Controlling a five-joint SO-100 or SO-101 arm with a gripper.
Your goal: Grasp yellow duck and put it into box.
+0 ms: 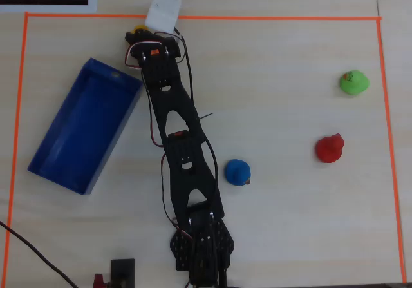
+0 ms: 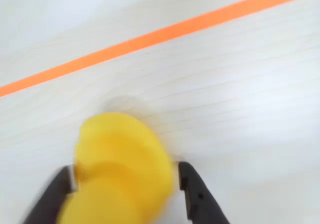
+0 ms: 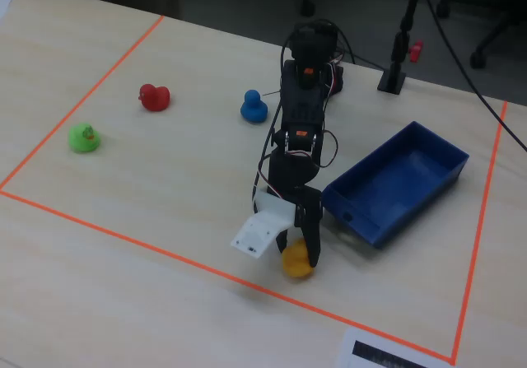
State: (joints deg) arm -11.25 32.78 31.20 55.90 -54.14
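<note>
With the claw [image 2: 125, 189] gripping the yellow duck [image 2: 120, 169], I'd lift straight up first, then swing toward the box [image 3: 395, 183] at left.

Smooth yellow duck [image 2: 120, 171]; pale wood-grain table [image 2: 240, 98].
</note>
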